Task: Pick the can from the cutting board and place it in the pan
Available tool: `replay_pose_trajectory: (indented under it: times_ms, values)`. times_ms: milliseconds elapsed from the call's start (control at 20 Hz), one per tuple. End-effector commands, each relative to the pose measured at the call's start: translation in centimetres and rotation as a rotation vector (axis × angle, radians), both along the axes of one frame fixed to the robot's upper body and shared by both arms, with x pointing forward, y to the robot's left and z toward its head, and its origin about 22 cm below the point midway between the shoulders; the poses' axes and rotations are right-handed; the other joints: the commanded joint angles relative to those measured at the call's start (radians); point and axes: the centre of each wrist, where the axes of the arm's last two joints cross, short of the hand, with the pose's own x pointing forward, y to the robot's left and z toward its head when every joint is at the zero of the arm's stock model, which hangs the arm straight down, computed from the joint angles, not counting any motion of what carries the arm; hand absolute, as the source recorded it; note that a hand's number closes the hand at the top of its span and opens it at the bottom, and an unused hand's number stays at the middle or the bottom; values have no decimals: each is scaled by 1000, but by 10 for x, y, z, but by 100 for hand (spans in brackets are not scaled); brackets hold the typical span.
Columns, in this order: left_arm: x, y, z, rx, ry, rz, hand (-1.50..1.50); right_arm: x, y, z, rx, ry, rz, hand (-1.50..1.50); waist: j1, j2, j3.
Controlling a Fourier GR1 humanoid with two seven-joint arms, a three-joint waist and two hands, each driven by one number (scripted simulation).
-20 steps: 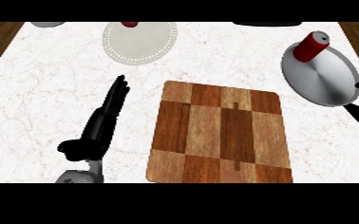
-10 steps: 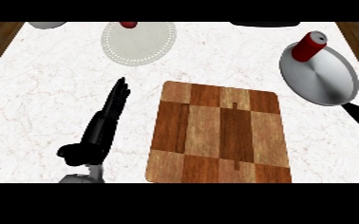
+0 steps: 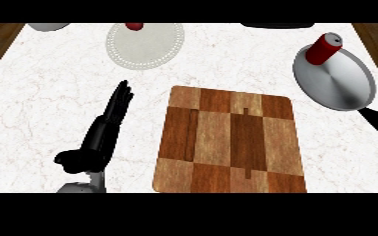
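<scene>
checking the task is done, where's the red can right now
In the head view the red can stands upright at the far edge of the silver pan, upper right, beyond the bare cutting board.

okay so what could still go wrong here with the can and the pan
1. The red can stands at the far edge of the pan, not its middle; a nudge might tip it over the rim.
2. The left hand lies open beside the cutting board; a careless sweep could shove the board.

Likely a kitchen: marble counter (image 3: 44, 95), wooden cutting board (image 3: 230, 140), steel pan (image 3: 334, 80), white placemat (image 3: 144, 45).
</scene>
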Motion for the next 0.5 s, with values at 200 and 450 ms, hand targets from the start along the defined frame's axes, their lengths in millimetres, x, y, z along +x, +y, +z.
replay_pose_trajectory:
  times_ms: [200,450]
  values:
    - [-11,-11,-4,-6,-8,12,0,-22,-21,13,-13,-35,73,-150,-4,-2,0]
    - [3,-2,7,9,23,-3,0,-10,1,-13,-45,-28,71,-150,0,0,0]
